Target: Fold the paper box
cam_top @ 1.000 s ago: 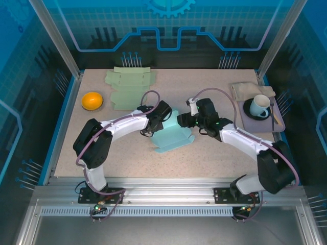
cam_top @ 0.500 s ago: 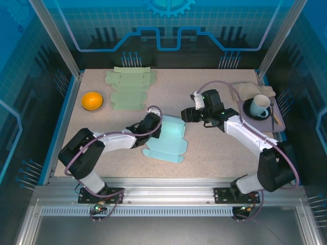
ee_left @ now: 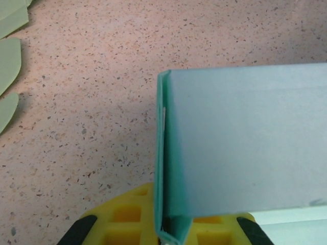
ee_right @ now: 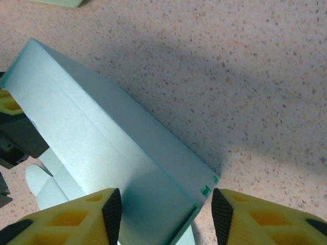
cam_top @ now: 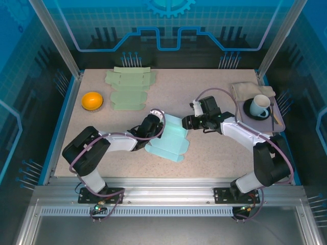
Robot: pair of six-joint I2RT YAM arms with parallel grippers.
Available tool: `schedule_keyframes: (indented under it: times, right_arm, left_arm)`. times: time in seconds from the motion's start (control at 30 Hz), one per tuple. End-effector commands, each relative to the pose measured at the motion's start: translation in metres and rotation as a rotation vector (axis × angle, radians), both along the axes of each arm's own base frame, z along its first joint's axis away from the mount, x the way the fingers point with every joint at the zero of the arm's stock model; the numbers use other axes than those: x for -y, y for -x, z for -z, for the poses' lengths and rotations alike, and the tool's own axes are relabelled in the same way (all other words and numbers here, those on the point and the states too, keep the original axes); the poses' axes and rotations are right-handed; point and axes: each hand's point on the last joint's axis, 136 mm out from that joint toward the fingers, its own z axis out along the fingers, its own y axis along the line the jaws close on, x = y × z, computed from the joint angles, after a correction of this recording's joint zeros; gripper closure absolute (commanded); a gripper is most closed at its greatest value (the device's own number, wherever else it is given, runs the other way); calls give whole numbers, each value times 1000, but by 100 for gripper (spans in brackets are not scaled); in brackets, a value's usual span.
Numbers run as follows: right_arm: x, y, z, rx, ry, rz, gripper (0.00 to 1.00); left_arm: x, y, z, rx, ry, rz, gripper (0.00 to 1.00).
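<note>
Mid-frame in the top view lay the pale blue paper box (cam_top: 168, 142), half folded. My left gripper (cam_top: 155, 131) was clamped on its folded left edge. My right gripper (cam_top: 185, 123) had its fingers (ee_right: 112, 210) apart, straddling the box's upper right edge.

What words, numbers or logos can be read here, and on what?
No word, number or brand is readable.
The blue back wall carries a gear symbol and circuit-like lines, no letters.
The light blue paper box, pale green flat cardboard blanks, orange bowl and white mug look unprinted.
Two tiny dark marks at the box's corner are too small to read.
</note>
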Motion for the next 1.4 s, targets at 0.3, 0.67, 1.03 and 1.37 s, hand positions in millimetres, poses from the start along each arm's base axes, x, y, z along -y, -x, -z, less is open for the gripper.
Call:
schedule_keyframes:
  times: [0.3, 0.67, 1.03, 1.37]
  right_arm:
    - [32, 21, 43, -72, 174, 59, 57]
    - [33, 21, 38, -53, 169, 77, 57]
    - [30, 20, 36, -42, 179, 80, 58]
    - [10, 22, 31, -21, 110, -35, 57]
  left_arm:
    - [-2, -2, 26, -29, -31, -25, 100]
    - [-3, 12, 1, -21, 20, 57, 78]
    - [-9, 36, -2, -53, 75, 102, 62]
    - [17, 17, 19, -90, 43, 235, 61]
